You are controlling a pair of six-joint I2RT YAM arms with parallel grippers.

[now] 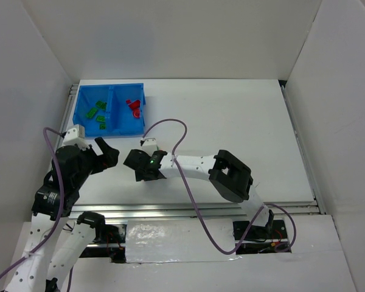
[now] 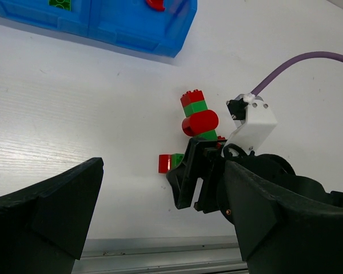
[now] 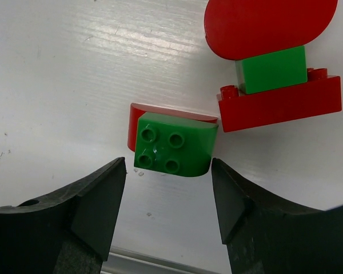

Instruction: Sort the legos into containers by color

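Two matte black fingers of the right gripper (image 3: pixel 168 174) stand apart on either side of a glossy green brick (image 3: pixel 172 144), with a sliver of gap on each side. That brick has four round studs and one curved edge, and it lies on the table against a red rounded piece (image 3: pixel 135 123). Just beside them is a small stack (image 3: pixel 271 69): a smooth red dome, a green cube and a long red studded brick. They all rest on the white, faintly ribbed table (image 1: pixel 231 121). The left gripper (image 1: pixel 107 152) hovers nearby, its jaws spread wide and empty. Farther back is the shallow blue plastic bin (image 1: pixel 109 131), with green pieces (image 1: pixel 97 112) in its left compartment and red pieces (image 1: pixel 134 108) in its right
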